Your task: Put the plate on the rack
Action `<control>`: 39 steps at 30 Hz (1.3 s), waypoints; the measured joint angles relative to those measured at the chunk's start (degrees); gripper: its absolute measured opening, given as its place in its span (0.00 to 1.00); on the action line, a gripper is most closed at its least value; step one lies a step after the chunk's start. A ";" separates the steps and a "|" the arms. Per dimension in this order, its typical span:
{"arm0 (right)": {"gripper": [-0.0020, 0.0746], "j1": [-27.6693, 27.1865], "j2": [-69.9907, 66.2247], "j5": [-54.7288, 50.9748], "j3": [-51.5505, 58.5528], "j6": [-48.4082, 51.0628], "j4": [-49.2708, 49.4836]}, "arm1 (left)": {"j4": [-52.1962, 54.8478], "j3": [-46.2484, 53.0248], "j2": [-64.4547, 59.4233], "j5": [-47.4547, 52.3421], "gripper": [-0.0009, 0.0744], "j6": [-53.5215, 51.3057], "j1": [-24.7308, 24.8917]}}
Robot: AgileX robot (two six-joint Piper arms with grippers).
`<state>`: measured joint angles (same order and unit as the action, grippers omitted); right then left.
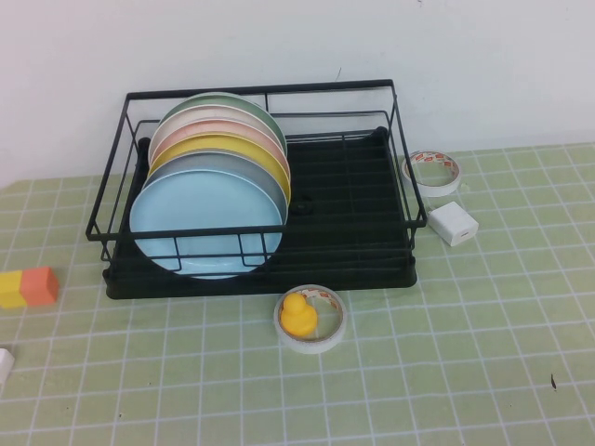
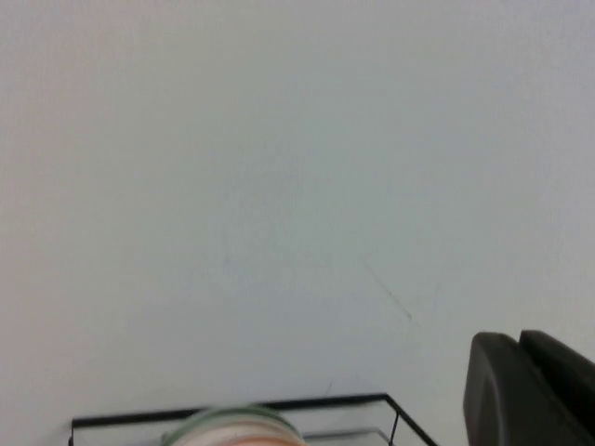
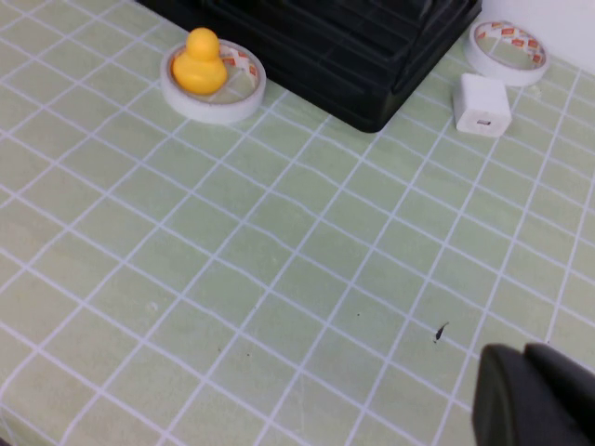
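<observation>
The light blue plate stands on edge in the black wire rack, at the front of a row of several plates; behind it are a grey and a yellow plate. Neither gripper shows in the high view. My left gripper is shut and empty, held high facing the wall, with the rack's top rail below it. My right gripper is shut and empty above the green tiled mat, away from the rack's corner.
A tape roll holding a yellow duck lies just in front of the rack. Another tape roll and a white charger sit to the rack's right. A yellow-orange block lies at the left.
</observation>
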<state>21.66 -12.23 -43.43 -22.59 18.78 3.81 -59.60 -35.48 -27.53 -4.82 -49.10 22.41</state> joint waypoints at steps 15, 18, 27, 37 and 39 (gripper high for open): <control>0.03 0.00 0.22 0.13 0.02 0.00 0.15 | -1.31 15.28 4.03 1.78 0.01 -0.04 0.00; 0.03 0.00 0.22 0.13 0.02 -0.09 0.25 | -2.52 17.61 4.28 1.78 0.01 -0.04 0.00; 0.03 0.00 0.22 0.13 0.02 -0.09 0.25 | -5.72 25.48 14.35 1.44 0.01 -2.46 -3.48; 0.03 0.00 0.27 0.13 0.02 -0.09 0.25 | -12.84 29.88 23.17 1.30 0.01 -3.61 -14.74; 0.03 0.00 0.27 0.13 0.02 -0.09 0.25 | -13.95 30.11 23.31 1.30 0.01 -3.61 -16.14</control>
<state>21.66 -11.96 -43.30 -22.57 18.69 4.06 -73.55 -5.37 -4.22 -3.52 -52.70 6.27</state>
